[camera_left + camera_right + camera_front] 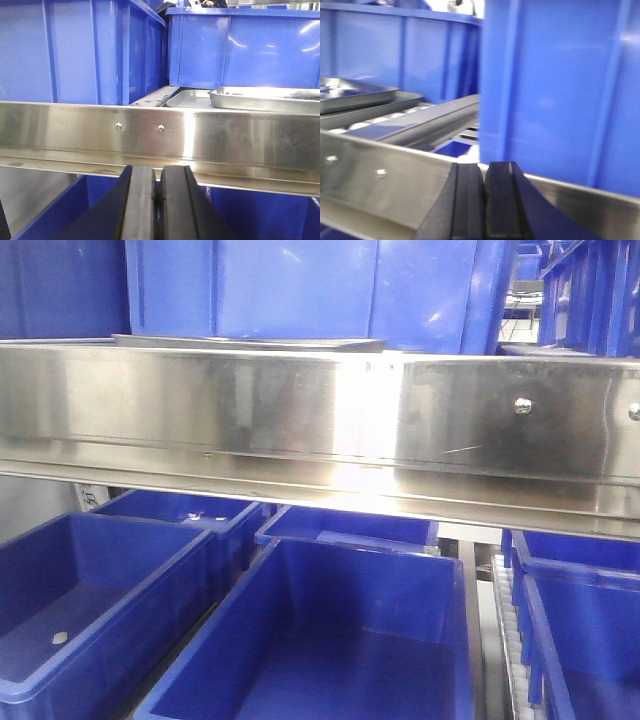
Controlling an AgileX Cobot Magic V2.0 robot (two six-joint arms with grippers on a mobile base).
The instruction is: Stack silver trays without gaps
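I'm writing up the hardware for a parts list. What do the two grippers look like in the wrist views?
Both look alike. The left gripper and right gripper each show two flat matte-black fingers with squared inner pads and outer sides that flare outward toward the base. No cables, markings or coloured parts show. The arms themselves are out of view.

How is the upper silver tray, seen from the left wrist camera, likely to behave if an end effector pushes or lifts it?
The upper silver tray looks like rigid sheet steel, so it probably keeps its shape. Its mirror finish suggests a slippery grip; the thin out-turned rim seems the likeliest hold. It appears to overlap the lower silver tray, so a push may slide it across.
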